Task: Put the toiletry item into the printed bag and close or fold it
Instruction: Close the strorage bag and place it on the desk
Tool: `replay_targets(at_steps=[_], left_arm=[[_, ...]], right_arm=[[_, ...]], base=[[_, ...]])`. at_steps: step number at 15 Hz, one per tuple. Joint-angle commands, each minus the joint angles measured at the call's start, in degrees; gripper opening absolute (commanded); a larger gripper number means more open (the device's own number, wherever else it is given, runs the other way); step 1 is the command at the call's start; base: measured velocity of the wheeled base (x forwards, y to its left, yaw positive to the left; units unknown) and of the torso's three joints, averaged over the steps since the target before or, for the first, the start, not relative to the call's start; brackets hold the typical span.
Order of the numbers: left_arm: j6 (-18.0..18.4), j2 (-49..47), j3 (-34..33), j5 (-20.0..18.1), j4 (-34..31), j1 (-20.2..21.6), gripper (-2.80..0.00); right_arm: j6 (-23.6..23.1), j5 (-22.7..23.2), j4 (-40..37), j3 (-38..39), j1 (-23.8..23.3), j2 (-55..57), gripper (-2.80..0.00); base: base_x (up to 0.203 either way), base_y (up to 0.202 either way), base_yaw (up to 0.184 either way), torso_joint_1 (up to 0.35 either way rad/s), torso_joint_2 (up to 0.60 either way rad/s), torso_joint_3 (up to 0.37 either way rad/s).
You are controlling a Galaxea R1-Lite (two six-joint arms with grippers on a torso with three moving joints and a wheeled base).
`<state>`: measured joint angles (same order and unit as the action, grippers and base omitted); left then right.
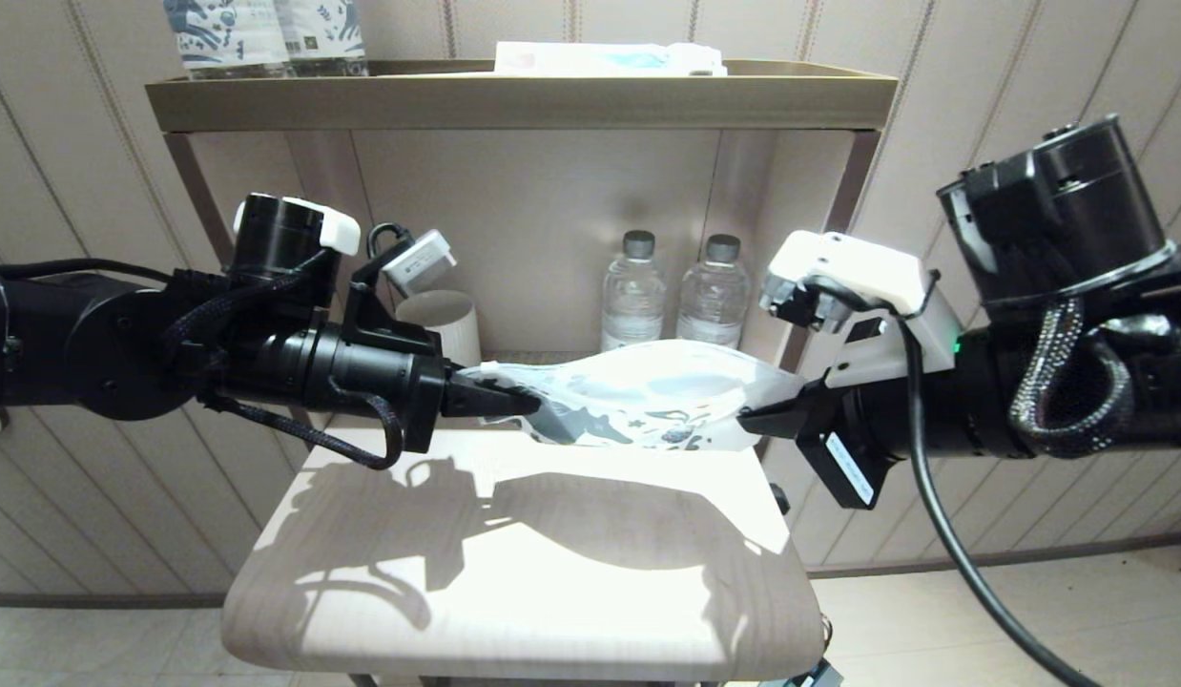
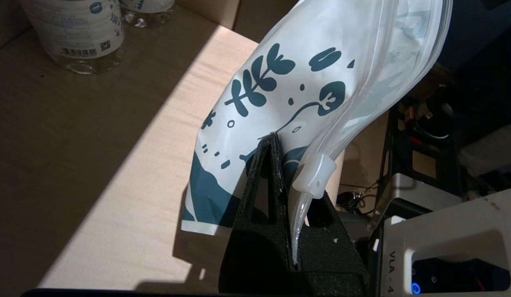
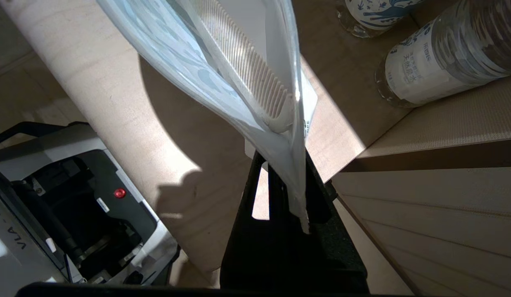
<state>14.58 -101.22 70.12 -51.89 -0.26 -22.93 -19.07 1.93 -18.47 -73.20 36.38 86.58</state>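
I hold the flat white pouch with dark teal prints (image 1: 638,401) up over the bench, stretched sideways. My left tool (image 1: 514,396) pinches one end, my right tool (image 1: 757,417) the other. The slim white comb (image 3: 243,62) lies inside.

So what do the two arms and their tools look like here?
Both arms are black. The left tool has black fingers with triangular cut-outs, braided cable and a white-capped joint. The right tool carries a white camera housing, a black cable, a white label and a green light.
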Motion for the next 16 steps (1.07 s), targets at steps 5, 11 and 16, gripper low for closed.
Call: replay_targets(at_steps=[5, 11, 16], left_arm=[[0.1, 0.41, -0.25, -0.32, 0.0, -0.01, -2.8], [0.19, 0.5, -0.42, -0.31, 0.0, -0.01, -2.8], [0.27, 0.23, -0.69, -0.23, -0.21, -0.3, -2.8]], right_arm=[[0.08, -0.64, 0.18, 0.52, 0.89, 0.47, 0.0], [-1.1, -0.87, 0.1, 0.29, 1.15, -0.05, 0.0], [-1.24, -2.16, -0.41, -0.4, 1.06, -4.89, 0.0]], base=[[0.0, 0.0, 0.0, 0.0, 0.0, 0.0], [0.0, 0.0, 0.0, 0.0, 0.0, 0.0], [0.0, 0.0, 0.0, 0.0, 0.0, 0.0]])
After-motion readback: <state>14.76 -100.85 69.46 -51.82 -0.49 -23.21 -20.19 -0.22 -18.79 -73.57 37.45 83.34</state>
